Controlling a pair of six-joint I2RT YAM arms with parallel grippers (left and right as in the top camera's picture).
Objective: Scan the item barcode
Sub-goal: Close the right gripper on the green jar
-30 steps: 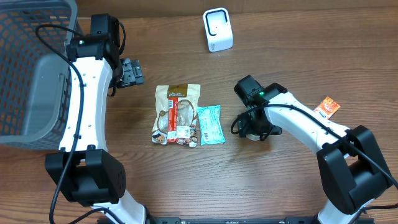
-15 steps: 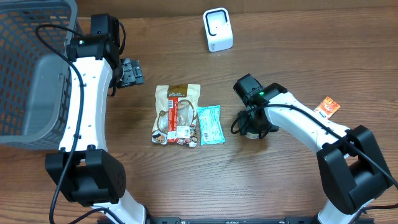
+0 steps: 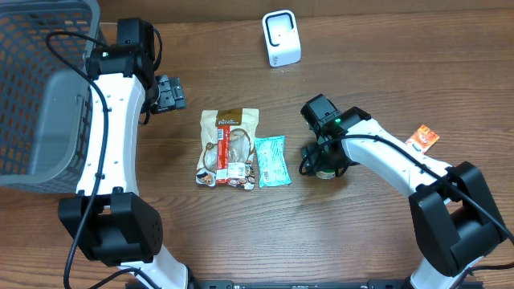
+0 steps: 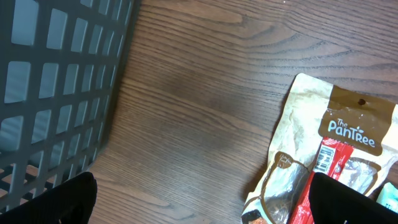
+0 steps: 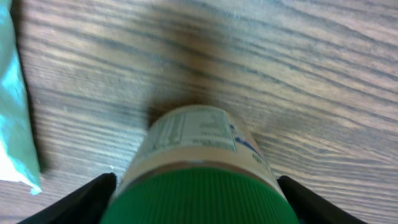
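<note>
The item is a jar (image 5: pixel 193 134) with a pale printed label and a green ribbed lid (image 5: pixel 199 193). It rests on the wooden table right of centre, mostly hidden under the wrist in the overhead view (image 3: pixel 325 172). My right gripper (image 5: pixel 198 202) is open, with one black finger close on each side of the lid. I see no barcode on the label face turned toward me. The white scanner (image 3: pixel 281 38) stands at the back of the table. My left gripper (image 3: pixel 170 92) hangs open over bare wood (image 4: pixel 202 199) beside the basket, holding nothing.
A tan snack bag (image 3: pixel 229 147) and a teal packet (image 3: pixel 271 160) lie side by side at the centre, just left of the jar. A small orange packet (image 3: pixel 422 138) lies at the right. A grey mesh basket (image 3: pixel 40 96) fills the left edge.
The right gripper has crept slightly toward the back of the table over the jar; its jaws widened slightly. The left arm has not moved.
</note>
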